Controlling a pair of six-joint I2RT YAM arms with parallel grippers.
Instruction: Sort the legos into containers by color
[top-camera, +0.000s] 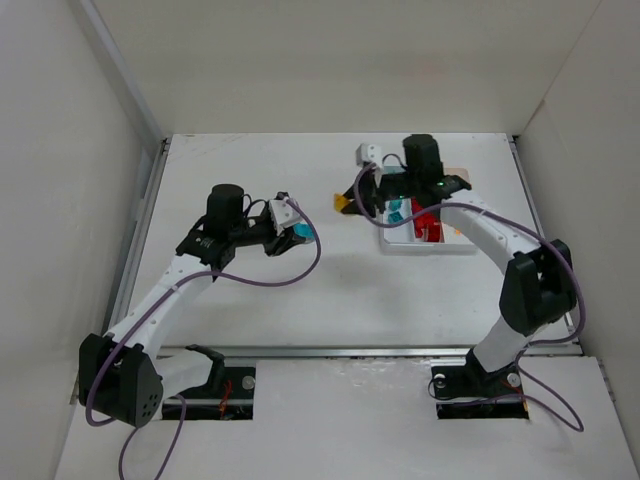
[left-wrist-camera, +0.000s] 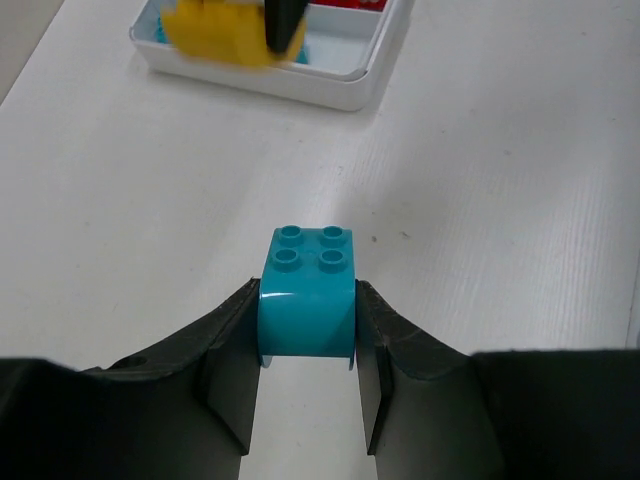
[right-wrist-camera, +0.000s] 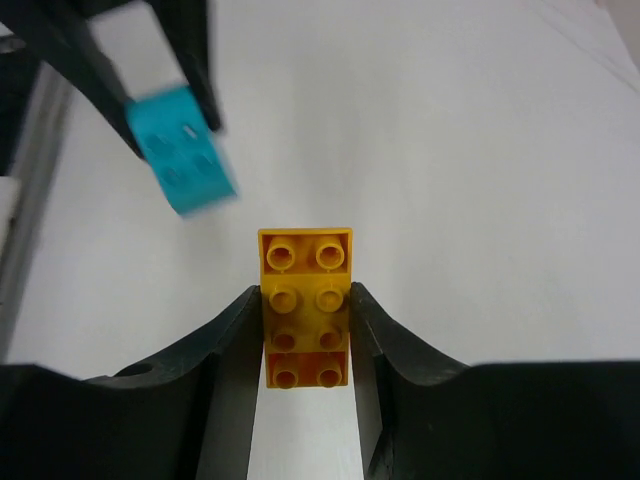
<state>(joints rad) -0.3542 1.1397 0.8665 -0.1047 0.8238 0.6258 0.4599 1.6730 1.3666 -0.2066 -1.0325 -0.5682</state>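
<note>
My left gripper (top-camera: 291, 223) is shut on a teal curved lego (left-wrist-camera: 307, 300), held above the table left of centre; the teal piece also shows in the top view (top-camera: 303, 231) and the right wrist view (right-wrist-camera: 182, 150). Off the tray's left end, my right gripper (top-camera: 352, 200) is shut on a yellow two-by-four lego (right-wrist-camera: 306, 300), which the left wrist view catches as a blur (left-wrist-camera: 215, 35). The white tray (top-camera: 430, 247) of containers lies at the right, with teal legos (top-camera: 397, 211) in one compartment and red legos (top-camera: 428, 226) in the one beside it. The right arm hides part of the tray.
White walls close in the table on the left, back and right. A metal rail (top-camera: 350, 350) runs along the near edge. The tray's rim (left-wrist-camera: 340, 92) lies straight ahead of the left gripper, and the two grippers are close together.
</note>
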